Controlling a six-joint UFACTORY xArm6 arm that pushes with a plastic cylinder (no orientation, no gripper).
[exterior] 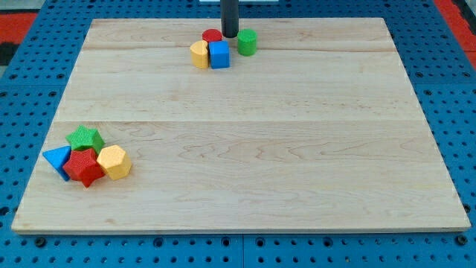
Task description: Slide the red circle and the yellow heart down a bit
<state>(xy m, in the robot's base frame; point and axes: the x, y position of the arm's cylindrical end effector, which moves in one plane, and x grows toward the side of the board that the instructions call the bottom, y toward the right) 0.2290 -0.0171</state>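
Observation:
The red circle (212, 36) lies near the view's top centre of the wooden board (245, 164). The yellow heart (199, 54) touches it on its lower left. A blue cube (219, 54) sits right of the heart, just below the red circle. A green cylinder (247, 42) stands to the right. My tip (230, 36) comes down from the view's top and rests between the red circle and the green cylinder, close to the red circle's right edge and just above the blue cube.
A second cluster lies at the view's bottom left: a green star (85, 138), a blue triangle (57, 159), a red star-like block (83, 166) and a yellow hexagon (114, 161). A blue pegboard (22, 97) surrounds the board.

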